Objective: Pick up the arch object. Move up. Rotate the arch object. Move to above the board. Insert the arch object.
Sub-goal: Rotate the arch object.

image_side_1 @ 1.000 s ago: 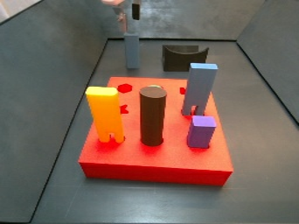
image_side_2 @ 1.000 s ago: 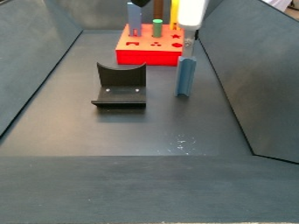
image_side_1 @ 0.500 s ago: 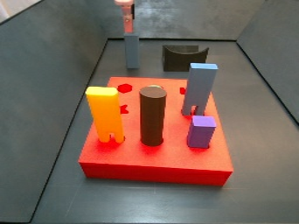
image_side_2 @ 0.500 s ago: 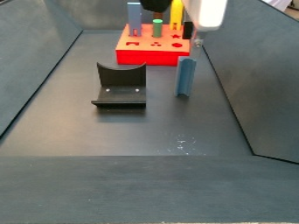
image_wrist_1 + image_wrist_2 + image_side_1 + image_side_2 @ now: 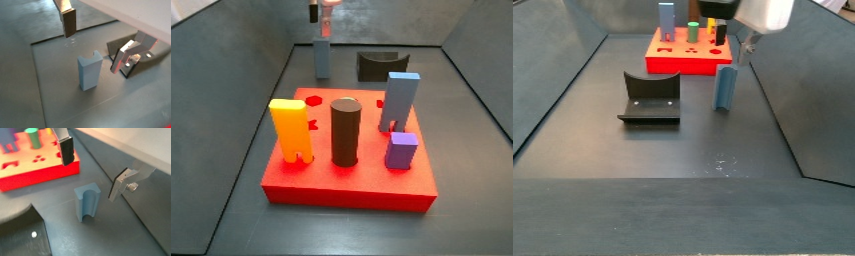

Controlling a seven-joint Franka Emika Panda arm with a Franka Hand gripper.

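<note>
Gripper [image 5: 100, 40] hung above the arch object [image 5: 88, 72], jaws wide, nothing held. Both wrist views showed one finger [image 5: 65, 150] and the other finger [image 5: 120, 183] well apart, the arch object [image 5: 86, 203] below the gap and touching neither. The arch object was a blue-grey block standing upright on the dark floor, curved notch at its top end. In a side view it [image 5: 322, 55] stood at 12 o'clock from the board [image 5: 352, 190], apart from it, with the gripper [image 5: 322, 12] straight above. The fixture [image 5: 378, 65] sat at 3 o'clock from the arch object, near it. The board carried a yellow peg [image 5: 290, 128], dark cylinder [image 5: 346, 130], blue peg [image 5: 402, 100] and purple peg [image 5: 401, 150], all upright.
</note>
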